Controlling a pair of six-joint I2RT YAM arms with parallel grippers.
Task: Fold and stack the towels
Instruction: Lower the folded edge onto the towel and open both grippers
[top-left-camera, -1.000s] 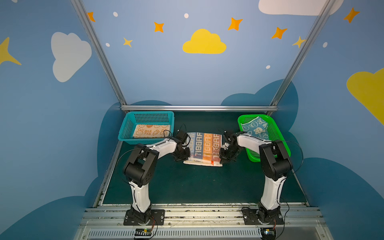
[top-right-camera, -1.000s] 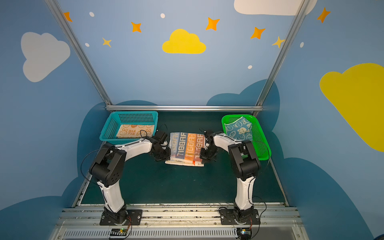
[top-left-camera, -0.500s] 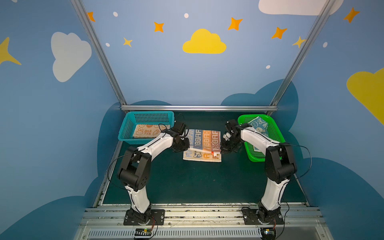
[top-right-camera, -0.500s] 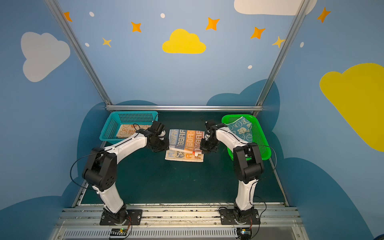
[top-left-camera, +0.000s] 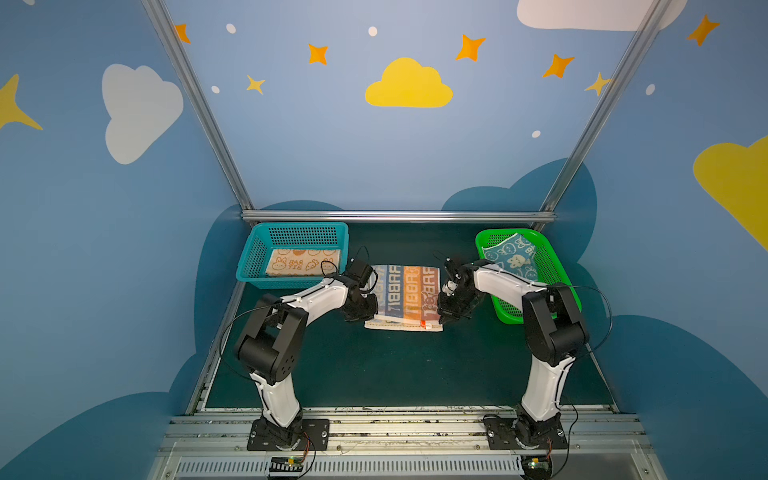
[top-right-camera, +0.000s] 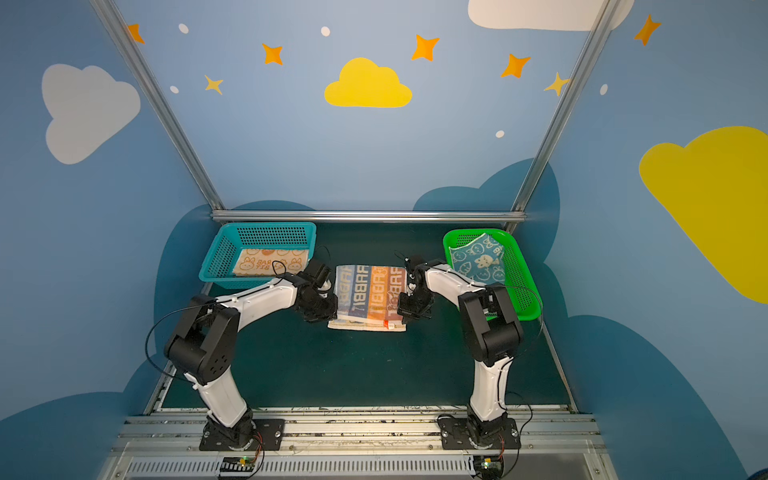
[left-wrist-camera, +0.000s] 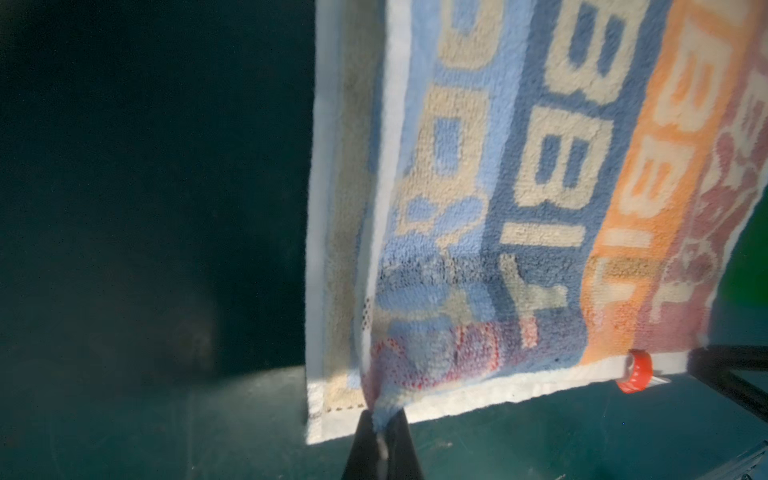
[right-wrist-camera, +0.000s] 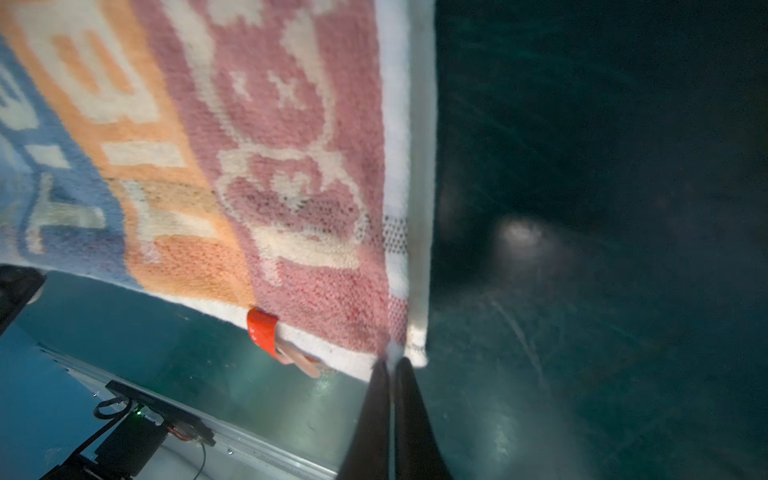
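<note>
In both top views, cloud-painted blue walls (top-left-camera: 124, 249) enclose a dark green mat (top-left-camera: 374, 365), and the striped towel (top-left-camera: 409, 291) lies mid-mat. Left wrist view: the left gripper (left-wrist-camera: 380, 419) clamps one towel corner. Right wrist view: the right gripper (right-wrist-camera: 390, 368) pinches another corner.

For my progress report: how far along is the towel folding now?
Done, apparently: the orange towel lies flat in the teal basket. In hand: left gripper and right gripper each pinch a corner of the striped towel. Remaining: the blue towel sits rumpled in the green basket.

White arm shells (top-left-camera: 316, 297), black joints (top-left-camera: 270, 345), looping black cables (top-left-camera: 611, 318), bolted base plates (top-left-camera: 318, 428)
</note>
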